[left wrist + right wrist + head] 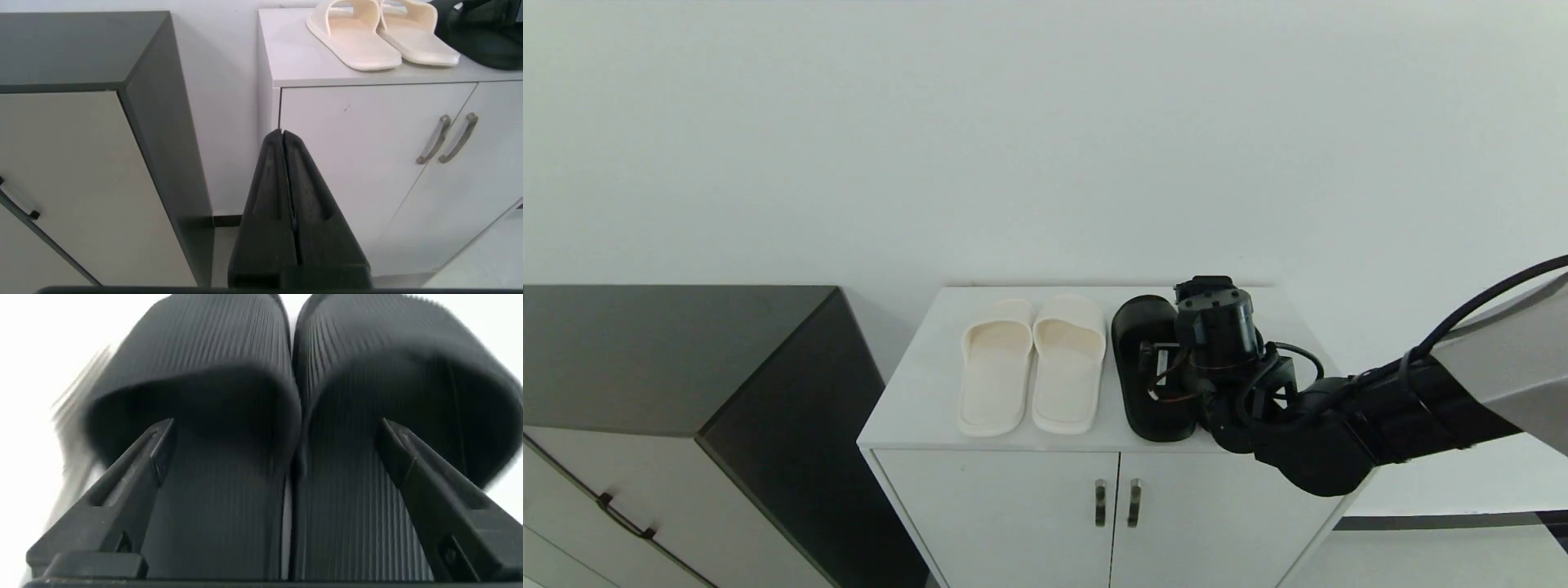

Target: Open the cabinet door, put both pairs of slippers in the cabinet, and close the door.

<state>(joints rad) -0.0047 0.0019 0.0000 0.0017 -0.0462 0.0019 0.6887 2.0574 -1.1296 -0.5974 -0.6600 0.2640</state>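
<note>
Right up against the right wrist camera, the right gripper (275,429) is holding its two fingers spread wide apart. The black slippers (214,392) are lying side by side under them, ribbed straps facing the lens. One fingertip is sitting in front of each strap's opening, though whether either is touching the rubber cannot be told.

In the head view that arm is coming in from the right edge of the frame and hanging over the black pair just right of centre, hiding most of the right-hand slipper. Both pairs are resting on top of the white cabinet (913,384) in the lower middle of the frame. The white slippers (1029,363) are lying just left of the black ones, toes toward the wall (1045,122). Below them the two doors (996,514) are standing closed, their metal handles (1100,502) flanking the centre seam.

The left gripper (283,140) is pressing its fingers together with nothing between them, pointing toward the white cabinet's left front edge, below its top. A dark cabinet (670,351) is standing at the lower left of the frame.
</note>
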